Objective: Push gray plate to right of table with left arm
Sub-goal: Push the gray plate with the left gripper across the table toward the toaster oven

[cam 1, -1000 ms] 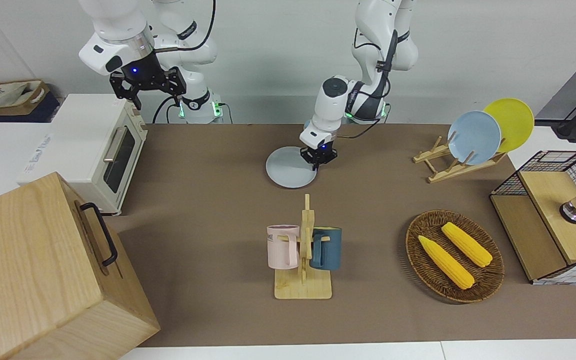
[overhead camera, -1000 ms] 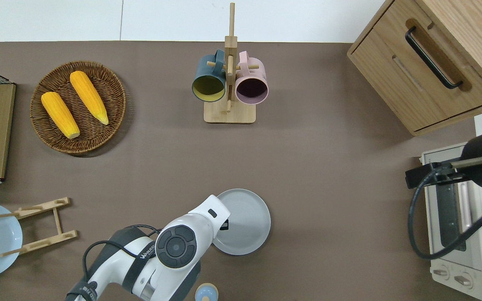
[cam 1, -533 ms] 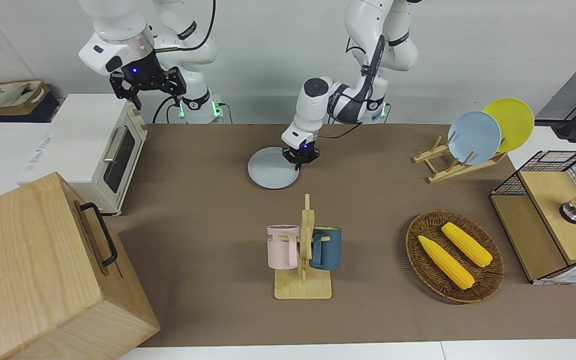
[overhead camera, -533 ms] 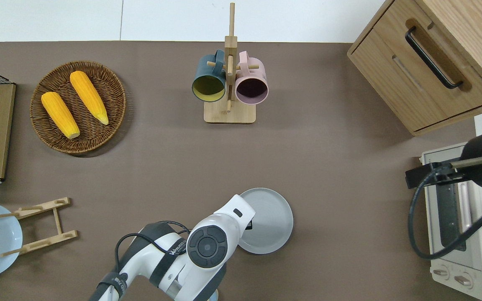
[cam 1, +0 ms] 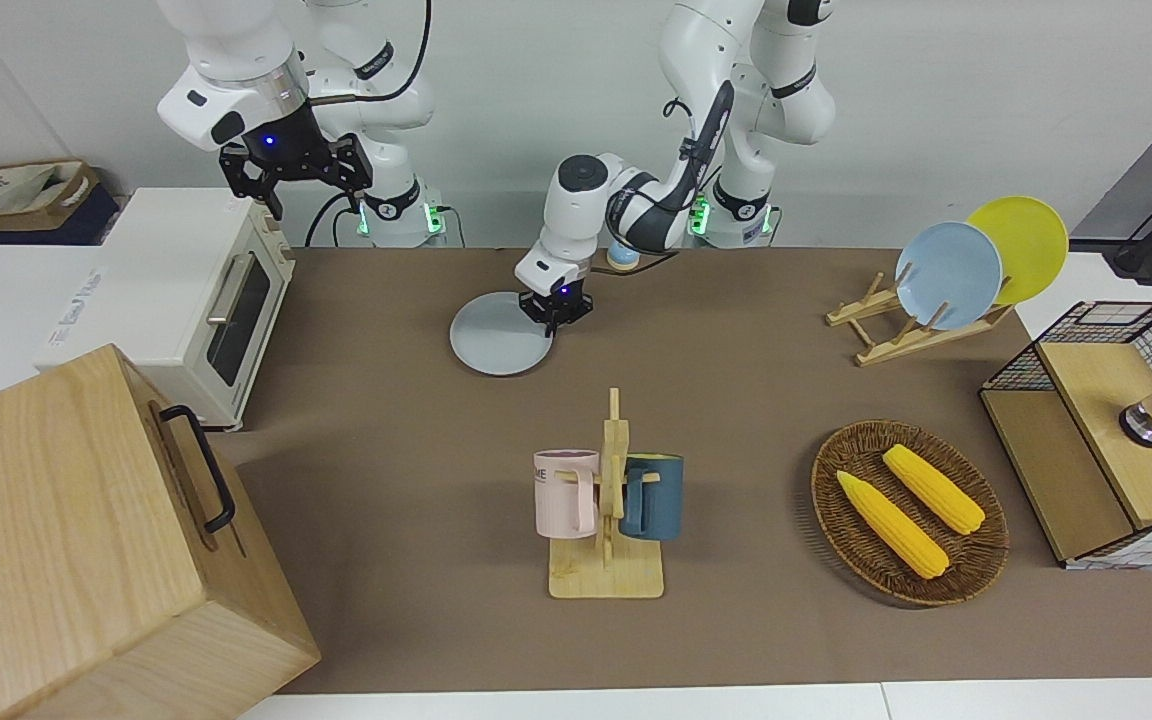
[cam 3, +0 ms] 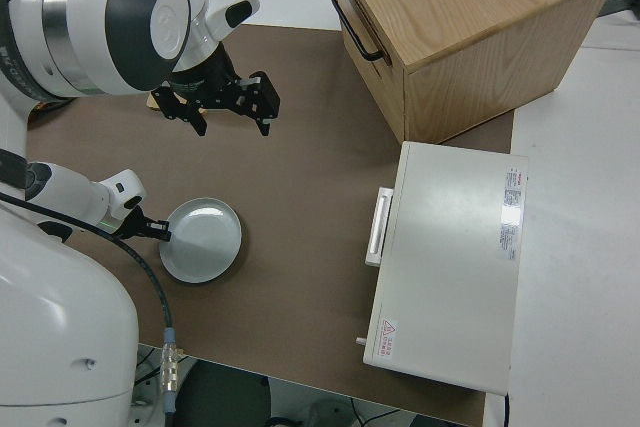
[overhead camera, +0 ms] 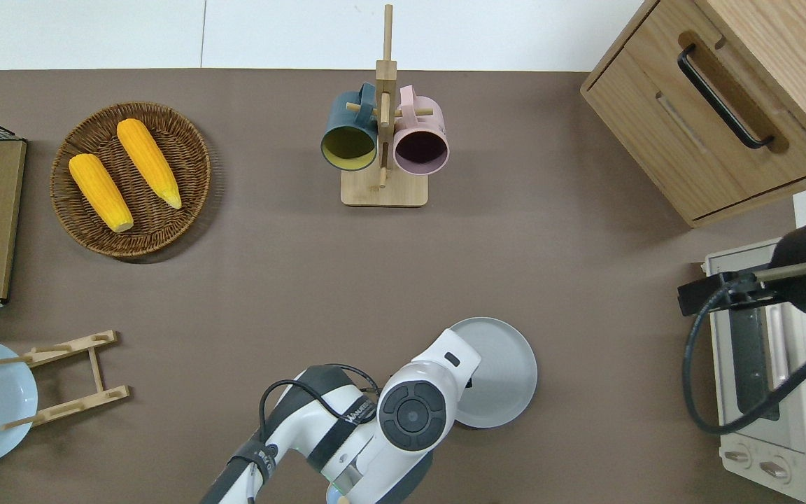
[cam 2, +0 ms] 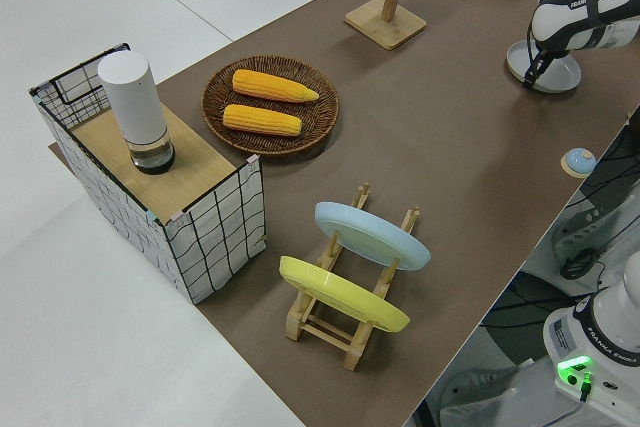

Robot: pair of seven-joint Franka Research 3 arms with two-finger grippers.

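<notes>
**Left gripper on the plate, plate slid toward the right arm's end**

Left gripper (cam 1: 556,312) sits low at the edge of the gray plate (cam 1: 498,345), on the side toward the left arm's end; its fingers are closed on the rim. In the right side view the gripper (cam 3: 150,228) meets the plate's rim (cam 3: 202,239). The left arm (overhead camera: 403,413) leans low across the table (cam 1: 756,400).

Compared with half a second ago, the plate (overhead camera: 502,371) has slid farther toward the right arm's end of the table, and the gripper has moved along with it. A small blue-topped object (cam 1: 622,255), earlier hidden by the arm, now shows near the arm's base.

The plate lies nearer to the robots than the mug rack (cam 1: 608,510) and well apart from it. Open brown mat lies between the plate and the toaster oven (cam 1: 206,300); the wooden cabinet (cam 1: 86,540) stands farther from the robots than the oven. The corn basket (cam 1: 908,512) and plate rack (cam 1: 921,300) stand toward the left arm's end. The right arm is parked, its gripper (cam 1: 296,175) open.
</notes>
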